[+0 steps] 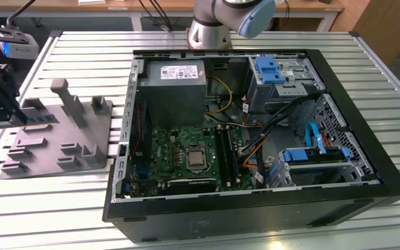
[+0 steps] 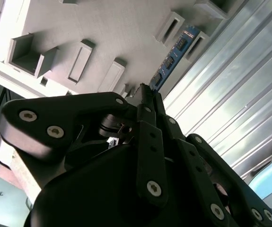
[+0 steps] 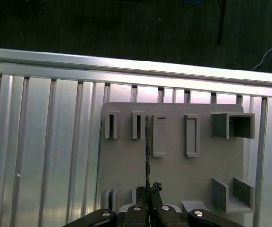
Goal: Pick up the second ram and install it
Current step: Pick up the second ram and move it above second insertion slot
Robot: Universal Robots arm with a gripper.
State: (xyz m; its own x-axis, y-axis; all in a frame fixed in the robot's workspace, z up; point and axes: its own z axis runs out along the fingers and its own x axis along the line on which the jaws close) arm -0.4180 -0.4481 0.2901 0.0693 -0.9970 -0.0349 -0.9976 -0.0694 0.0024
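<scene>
Hand (image 3: 149,188) tight on edge-on second ram (image 2: 176,53)

No text is showing legibly in any view. Exterior view, upper centre of the frame: a white label (image 1: 179,71) is sitting on the power supply (image 1: 175,101), its print too small to make out. Second wrist view: the ram (image 2: 175,56) is showing dark chips, their markings too small to be read.
</scene>
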